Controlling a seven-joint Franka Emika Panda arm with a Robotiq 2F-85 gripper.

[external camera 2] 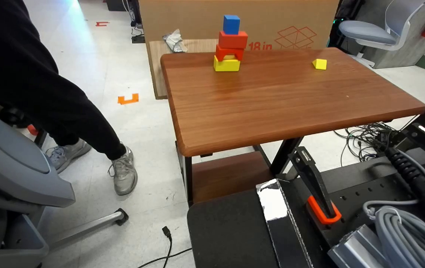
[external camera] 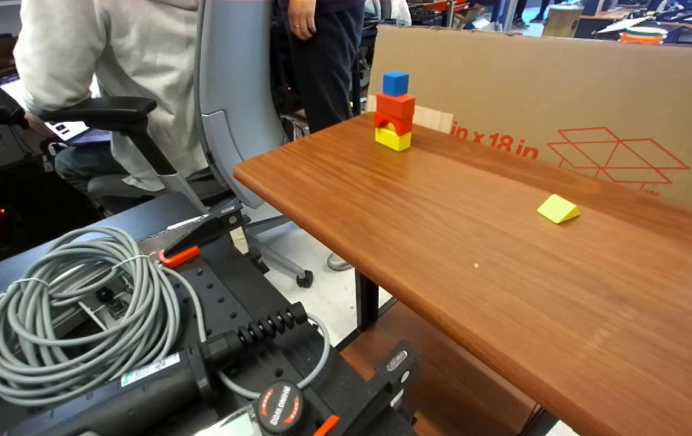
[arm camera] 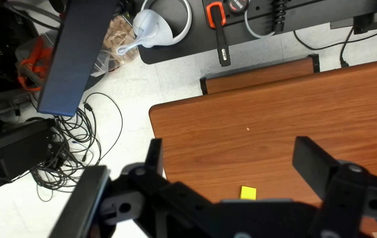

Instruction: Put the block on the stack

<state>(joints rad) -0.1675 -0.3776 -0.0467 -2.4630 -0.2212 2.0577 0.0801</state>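
Stack (external camera: 394, 108): upright, blue uppermost
Block (external camera: 557, 209): yellow, well apart from the stack
End effector (arm camera: 229, 158): fingers wide apart

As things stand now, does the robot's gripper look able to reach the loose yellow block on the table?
Probably yes: the gripper is open, and nothing lies on or against the yellow block, which sits apart from the stack. The gripper's reach limit does not show.

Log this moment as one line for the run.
gripper: open, empty; yellow block: on table, apart from stack; stack: upright, blue-topped; placement: pending
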